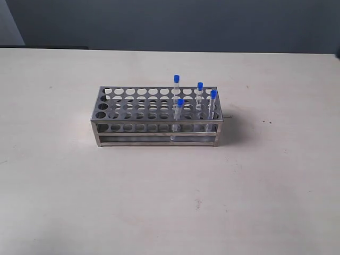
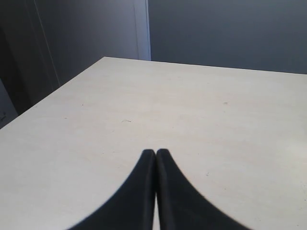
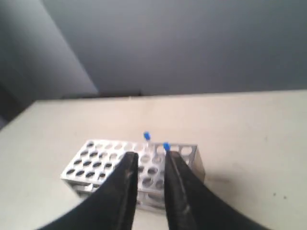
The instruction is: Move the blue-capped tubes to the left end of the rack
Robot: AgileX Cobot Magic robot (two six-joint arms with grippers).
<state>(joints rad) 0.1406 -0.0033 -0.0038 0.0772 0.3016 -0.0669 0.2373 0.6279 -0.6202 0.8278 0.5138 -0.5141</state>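
Note:
The rack (image 1: pixel 133 104), shiny steel with rows of round holes, stands mid-table in the exterior view. Four blue-capped tubes stand upright in its right end: one at the back (image 1: pixel 177 79), two by the right edge (image 1: pixel 200 86) (image 1: pixel 213 94), one in front (image 1: pixel 180 103). Neither gripper shows in the exterior view. My left gripper (image 2: pixel 156 152) is shut with nothing in it, over bare table. My right gripper (image 3: pixel 150 157) is open and empty, short of the rack (image 3: pixel 91 163); two blue caps (image 3: pixel 147 136) (image 3: pixel 166 146) show just past its fingertips.
The pale table (image 1: pixel 170 202) stretches all round the rack. A dark wall (image 1: pixel 170 21) runs behind the table's far edge. The table's corner and side edge (image 2: pixel 57 88) show in the left wrist view.

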